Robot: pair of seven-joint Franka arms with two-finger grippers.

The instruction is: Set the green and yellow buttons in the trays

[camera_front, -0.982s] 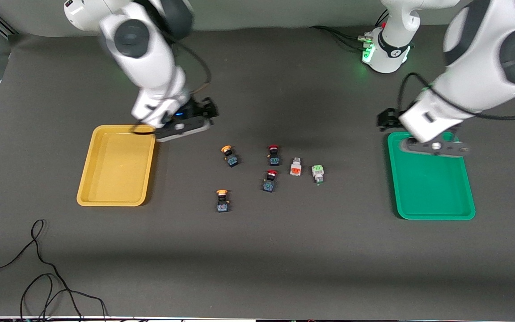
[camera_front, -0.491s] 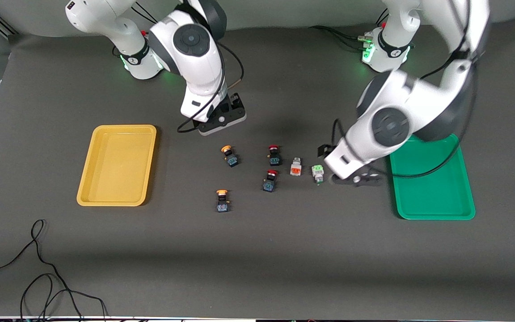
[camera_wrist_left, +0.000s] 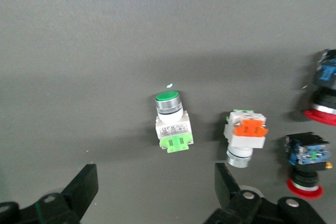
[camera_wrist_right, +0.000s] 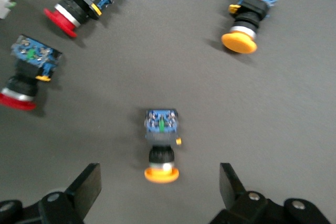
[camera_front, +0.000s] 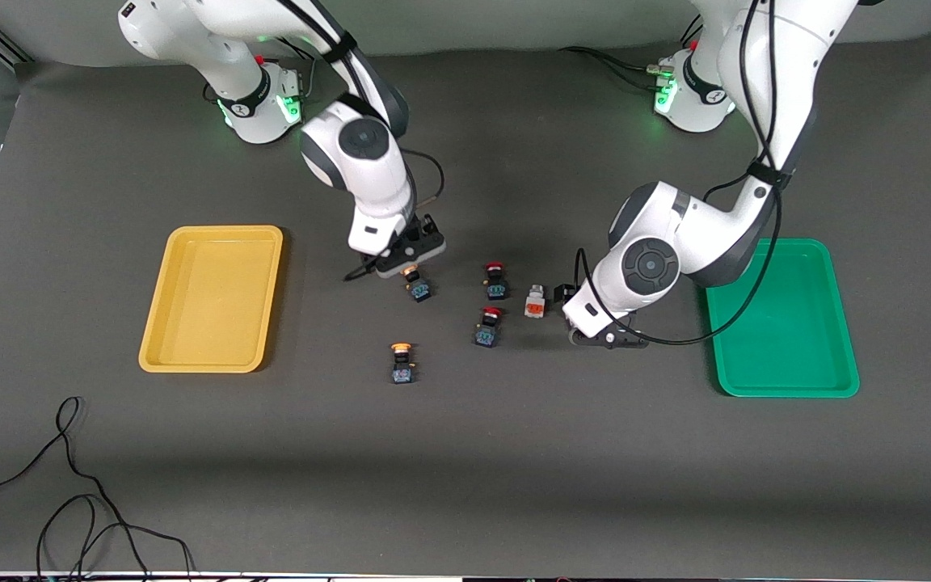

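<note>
Buttons all lie loose on the dark table (camera_front: 514, 453) between the yellow tray (camera_front: 160, 323) and the green tray (camera_front: 829, 380), and both trays hold nothing, so by my reading the sorting has not begun and three placements remain. The right gripper (camera_front: 410, 257) hovers over one yellow-capped button (camera_wrist_right: 161, 150), jaws apart and straddling it without contact. A second yellow-capped button (camera_front: 402, 362) lies nearer the front camera. The left gripper (camera_front: 604, 338) hangs over the green-capped button (camera_wrist_left: 171, 122), jaws spread wide on either side, nothing held. Just beside that sits the whitish block with the orange face (camera_front: 534, 301). Two red-capped switches (camera_front: 491, 315) lie between the groups and likely stay put.
</note>
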